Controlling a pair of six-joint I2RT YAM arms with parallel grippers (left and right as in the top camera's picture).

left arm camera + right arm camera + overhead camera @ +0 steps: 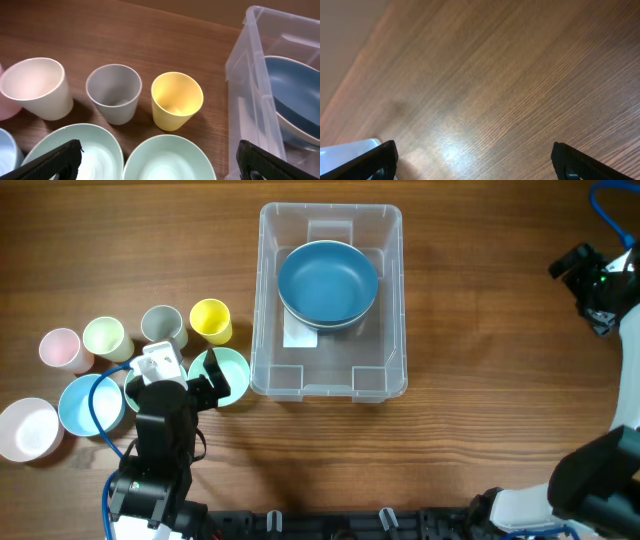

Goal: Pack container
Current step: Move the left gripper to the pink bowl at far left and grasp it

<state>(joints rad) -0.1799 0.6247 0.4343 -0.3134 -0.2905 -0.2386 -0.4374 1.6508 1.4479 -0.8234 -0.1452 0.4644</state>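
A large clear rectangular plastic container (330, 372) with rounded corners is seen standing open side up on the brown wooden table (480, 430), about mid-table. A round dark blue bowl (327, 283) is seated inside it toward the far end, partly over a white label (298, 336) on the base. Left of the container, four cups are lined up upright in a row: a pink cup (60, 348), a cream-coloured cup (106, 337), a grey cup (162, 324) and a yellow cup (210, 320). The yellow one is nearest the container but apart from it. Nearer the robot, a pale pinkish-white bowl (28, 428), a light blue bowl (85, 405), a mint green bowl (75, 150) and a second mint green bowl (167, 160) are set side by side. The left gripper (160, 162) is positioned above the two mint bowls and pointed toward the cups. Its jaws are spread wide and nothing is gripped. The right gripper (477, 162) is placed well off to the right of the container, over the table, with jaws likewise spread wide and nothing held. A corner of the container is caught at the lower left edge of the right wrist view.
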